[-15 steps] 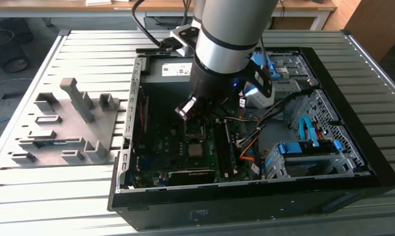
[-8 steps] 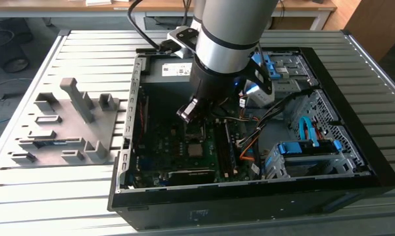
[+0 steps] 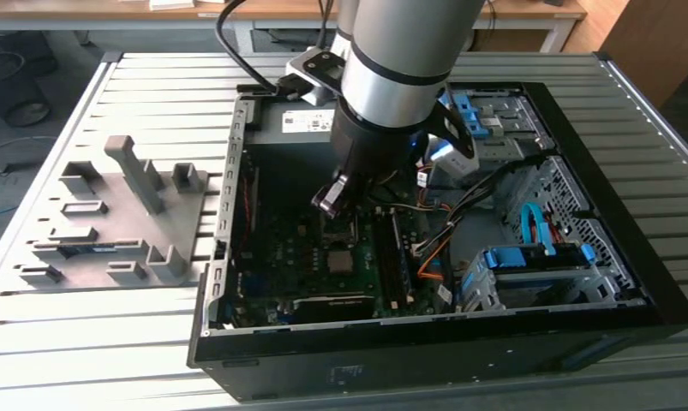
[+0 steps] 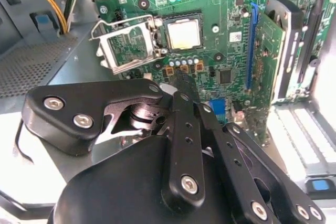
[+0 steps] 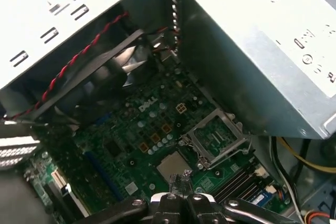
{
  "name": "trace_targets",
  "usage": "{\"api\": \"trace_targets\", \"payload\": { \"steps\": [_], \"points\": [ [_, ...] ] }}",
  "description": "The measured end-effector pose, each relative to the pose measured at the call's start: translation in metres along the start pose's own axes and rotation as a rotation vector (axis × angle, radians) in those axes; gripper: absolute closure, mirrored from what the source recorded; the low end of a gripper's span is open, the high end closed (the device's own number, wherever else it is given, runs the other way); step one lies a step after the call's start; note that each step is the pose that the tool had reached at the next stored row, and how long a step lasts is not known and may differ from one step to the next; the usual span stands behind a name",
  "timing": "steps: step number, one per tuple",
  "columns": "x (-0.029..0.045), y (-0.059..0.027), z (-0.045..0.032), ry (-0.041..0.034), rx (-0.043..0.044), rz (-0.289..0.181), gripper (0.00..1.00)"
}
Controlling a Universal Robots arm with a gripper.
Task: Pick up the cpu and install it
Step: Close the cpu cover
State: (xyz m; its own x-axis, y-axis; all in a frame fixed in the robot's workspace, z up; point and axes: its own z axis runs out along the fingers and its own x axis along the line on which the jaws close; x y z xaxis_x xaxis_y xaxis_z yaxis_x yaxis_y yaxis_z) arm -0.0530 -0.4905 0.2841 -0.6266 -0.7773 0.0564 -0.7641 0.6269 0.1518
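Now | gripper (image 5: 179,182): fingertips closed together, nothing held | cpu (image 4: 184,33): lying flat in its socket on the motherboard (image 4: 226,51), just beyond the fingertips and below them, not touched | metal frame (image 4: 128,48): swung open, beside the cpu | gripper down inside the open computer case (image 3: 435,364)

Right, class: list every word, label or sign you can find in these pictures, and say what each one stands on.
Power supply label: white, print too small to read.
Motherboard logo: white brand mark, not quoted here.
Motherboard sticker: white, print too small to read.
Power supply side markings: round symbols, no legible words.
Case front badge: unreadable.
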Motion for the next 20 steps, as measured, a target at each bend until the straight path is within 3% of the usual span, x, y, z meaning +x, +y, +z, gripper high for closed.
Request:
{"api": "trace_targets", "payload": {
  "steps": [11,18,19,20],
  "points": [
    [-0.0001,-0.0001,0.0000,0.0193,0.0065,-0.136,0.90],
    [-0.0001,-0.0001,0.0000,0.0373,0.0130,-0.253,0.90],
    [0.0000,-0.0001,-0.0001,0.0376,0.0125,-0.264,0.90],
    [0.0000,-0.0001,-0.0001,0.0274,0.0065,-0.267,0.90]
  ]
}}
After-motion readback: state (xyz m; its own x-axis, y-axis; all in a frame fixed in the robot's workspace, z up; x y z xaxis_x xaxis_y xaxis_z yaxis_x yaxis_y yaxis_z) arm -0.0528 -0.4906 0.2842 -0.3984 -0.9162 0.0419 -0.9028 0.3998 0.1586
